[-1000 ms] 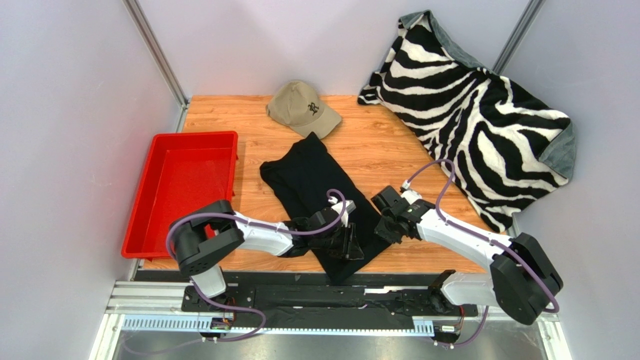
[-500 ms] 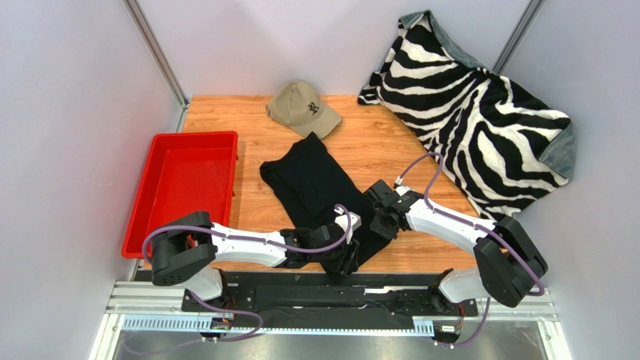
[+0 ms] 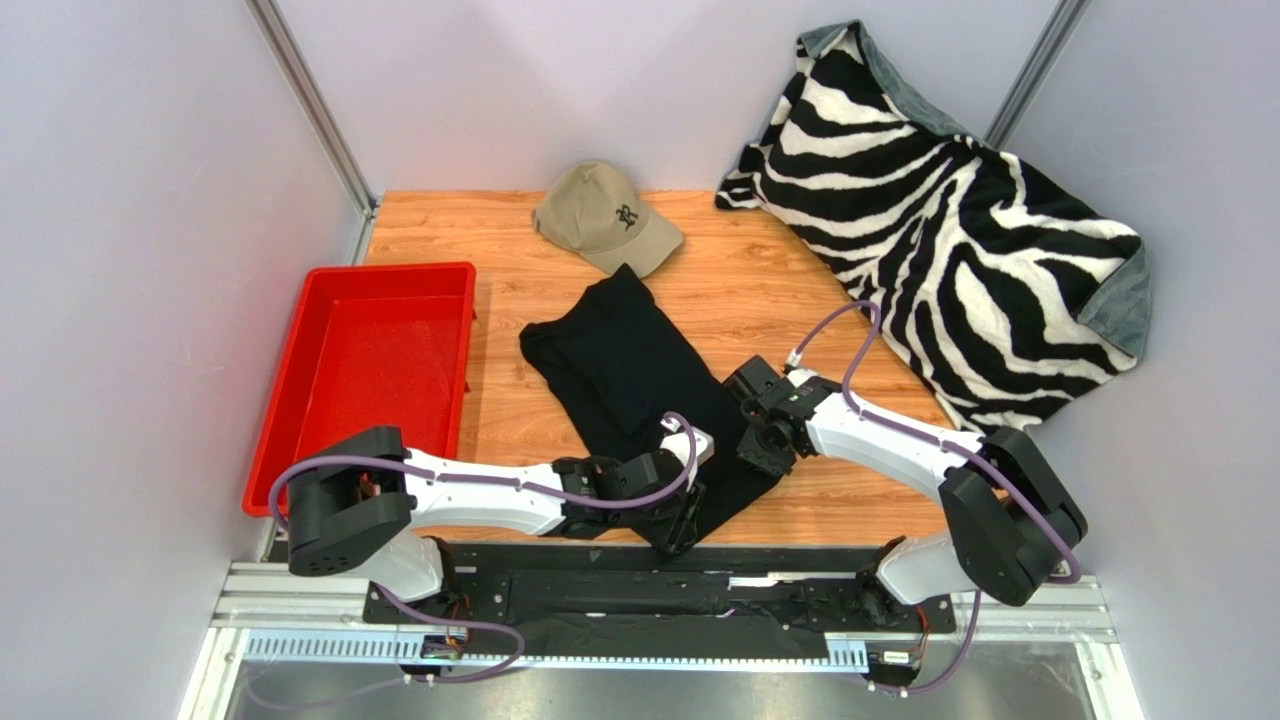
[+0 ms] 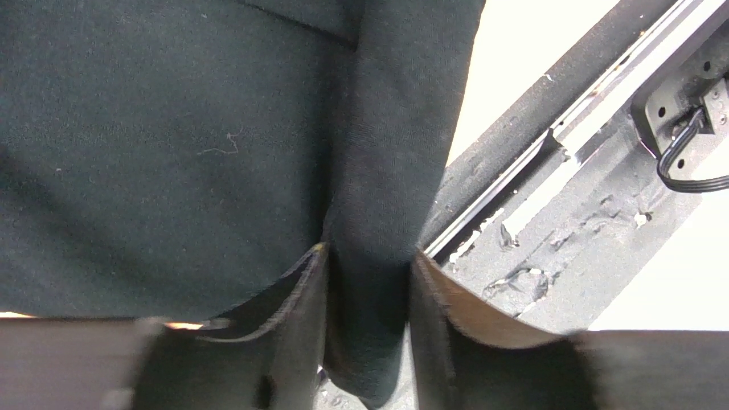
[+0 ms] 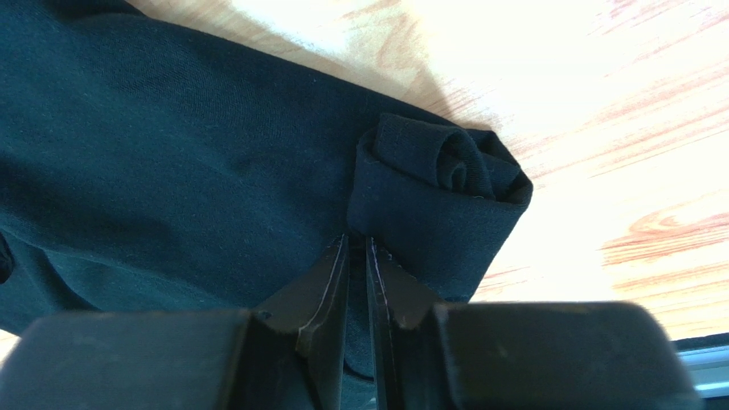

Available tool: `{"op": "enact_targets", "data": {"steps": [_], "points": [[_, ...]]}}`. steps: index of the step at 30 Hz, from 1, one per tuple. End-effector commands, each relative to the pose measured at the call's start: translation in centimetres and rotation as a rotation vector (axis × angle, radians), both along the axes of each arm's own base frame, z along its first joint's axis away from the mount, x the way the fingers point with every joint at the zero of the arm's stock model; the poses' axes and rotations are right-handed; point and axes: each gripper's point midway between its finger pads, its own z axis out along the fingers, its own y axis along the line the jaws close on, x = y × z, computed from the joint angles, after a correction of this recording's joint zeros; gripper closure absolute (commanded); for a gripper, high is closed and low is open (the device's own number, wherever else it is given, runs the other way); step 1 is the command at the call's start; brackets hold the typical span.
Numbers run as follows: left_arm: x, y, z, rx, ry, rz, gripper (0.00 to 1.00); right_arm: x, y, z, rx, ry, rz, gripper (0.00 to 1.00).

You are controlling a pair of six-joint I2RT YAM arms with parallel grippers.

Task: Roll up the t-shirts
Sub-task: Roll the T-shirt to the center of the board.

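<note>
Top external, t-shirt point(image 3: 624, 368) in the middle of the worktop point(image 3: 751, 285), near end at the front edge, bare wood to its right, left hand point(image 3: 679, 510) clamping that end, right hand point(image 3: 759, 435) pinching a fold beside the roll, hands farther apart than before.

You see a black t-shirt point(image 3: 624, 360), red tray point(image 3: 388, 273), tan cap point(image 3: 601, 210), black-and-white zebra-striped blanket point(image 3: 962, 255), orange wood-grain table point(image 3: 751, 285)

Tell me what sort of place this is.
Likely a robot lab test cell: left arm and right arm bolted to a metal rail beside a wooden table, plain grey walls boxing it in, staged props like a black t-shirt and red tray.
</note>
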Motion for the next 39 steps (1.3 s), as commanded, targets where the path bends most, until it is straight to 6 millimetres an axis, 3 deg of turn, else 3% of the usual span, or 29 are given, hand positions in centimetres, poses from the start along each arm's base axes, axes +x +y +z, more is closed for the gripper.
{"op": "enact_targets", "data": {"steps": [1,3,6,9,12,15,21,25,32,39], "points": [[-0.4,0.3,0.8,-0.013,0.01,0.001,0.65,1.1,0.1,0.5,-0.016,-0.034,-0.003,0.81],[-0.7,0.3,0.5,-0.02,0.033,0.005,0.72,1.4,0.3,0.9,-0.009,-0.043,-0.001,0.79],[-1.0,0.3,0.0,-0.046,0.085,0.016,0.96,1.8,0.6,1.3,-0.004,-0.053,0.005,0.75],[-1.3,0.8,-0.7,-0.061,0.145,0.035,1.0,2.1,0.9,1.7,0.005,-0.068,0.014,0.7],[-1.0,0.5,-0.7,-0.124,0.207,0.057,1.0,2.7,1.3,2.8,0.034,-0.109,0.027,0.58],[-0.7,0.7,-0.8,-0.18,0.276,0.079,1.0,3.0,1.6,4.2,0.061,-0.156,0.046,0.52],[-0.6,0.8,-1.1,-0.223,0.378,0.092,1.0,2.1,0.8,6.3,0.053,-0.201,0.067,0.5],[-0.7,0.8,-1.4,-0.243,0.424,0.093,1.0,0.3,0.4,6.3,0.036,-0.197,0.078,0.5],[-0.8,0.7,-2.1,-0.241,0.467,0.099,1.0,-3.0,0.7,4.3,0.069,-0.177,0.09,0.5],[-0.8,0.9,-2.3,-0.235,0.473,0.104,1.0,-4.0,1.5,3.5,0.084,-0.163,0.103,0.51]]}}
